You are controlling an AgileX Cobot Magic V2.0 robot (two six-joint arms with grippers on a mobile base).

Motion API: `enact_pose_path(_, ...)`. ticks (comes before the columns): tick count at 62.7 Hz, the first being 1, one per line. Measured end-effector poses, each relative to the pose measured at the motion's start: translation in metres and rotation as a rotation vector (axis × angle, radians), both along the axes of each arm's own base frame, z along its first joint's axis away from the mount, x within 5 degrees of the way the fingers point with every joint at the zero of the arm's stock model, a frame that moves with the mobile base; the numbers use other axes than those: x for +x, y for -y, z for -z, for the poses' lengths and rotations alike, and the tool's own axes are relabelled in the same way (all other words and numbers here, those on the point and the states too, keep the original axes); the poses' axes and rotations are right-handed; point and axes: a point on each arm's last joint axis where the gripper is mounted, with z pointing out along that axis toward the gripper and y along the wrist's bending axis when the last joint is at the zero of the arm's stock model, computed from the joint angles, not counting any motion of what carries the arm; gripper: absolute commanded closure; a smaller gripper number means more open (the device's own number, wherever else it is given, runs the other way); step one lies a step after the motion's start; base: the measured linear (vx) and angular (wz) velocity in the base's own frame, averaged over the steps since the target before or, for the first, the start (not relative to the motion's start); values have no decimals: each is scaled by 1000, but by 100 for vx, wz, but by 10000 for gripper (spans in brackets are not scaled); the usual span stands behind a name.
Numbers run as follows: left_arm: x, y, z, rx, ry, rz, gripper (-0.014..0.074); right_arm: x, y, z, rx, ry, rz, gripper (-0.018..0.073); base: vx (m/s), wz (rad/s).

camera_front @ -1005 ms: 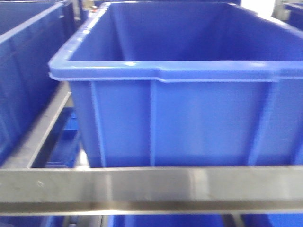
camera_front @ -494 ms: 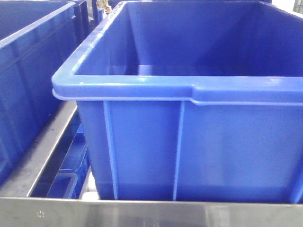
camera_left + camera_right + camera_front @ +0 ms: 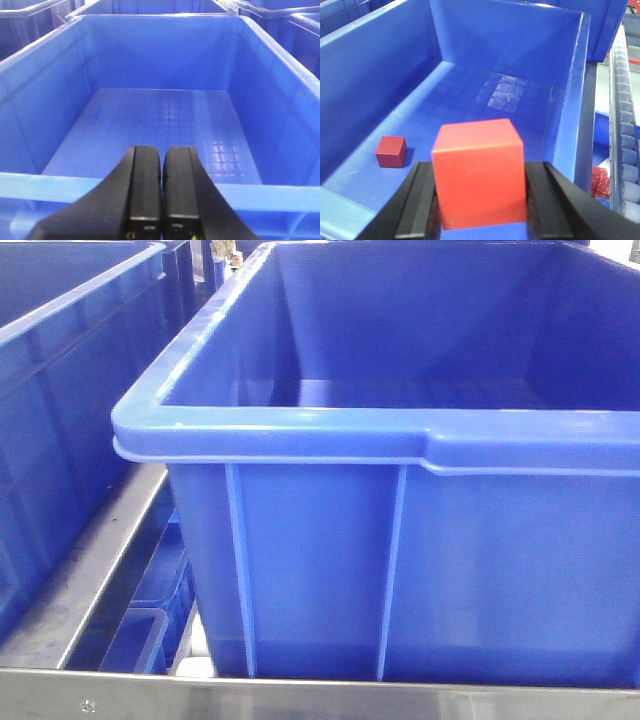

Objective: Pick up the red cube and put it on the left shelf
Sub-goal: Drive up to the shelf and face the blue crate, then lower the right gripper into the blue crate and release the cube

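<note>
Red cube sits clamped between the two black fingers of the right gripper, above the near end of a blue crate. A darker red block lies on that crate's floor near its left wall. Grey rollers run just beyond the right wall. The left gripper has its fingers pressed together, gripping nothing, over the near rim of a blue bin. In the front view, a big blue tub stands on the steel shelf, a second tub beside it.
</note>
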Motion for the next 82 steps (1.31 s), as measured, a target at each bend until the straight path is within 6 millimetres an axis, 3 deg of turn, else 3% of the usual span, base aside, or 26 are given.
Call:
enact_pose_path(21,0,0,0,0,2,0,506,0,0,-2,1,5,0,502,0,0)
enact_pose_path(27,0,0,0,0,2,0,506,0,0,-15,1,13,-5,502,0,0)
enact_pose_path(36,0,0,0,0,2,0,506,10,-4,-51,-14,-38,-27,502,0,0)
enact_pose_path(45,0,0,0,0,2,0,506,40,-13,-81,-43,-159,-62,502,0,0)
enact_pose_path(58,0,0,0,0,2,0,506,97,-37,-96,-95,-355,-154,502,0,0)
enact_pose_path(69,0,0,0,0,2,0,506,148,-61,-79,-146,-542,-213,502,0,0)
enact_pose_path(82,0,0,0,0,4,0,506,196,-82,-31,-192,-738,-233,502,0,0)
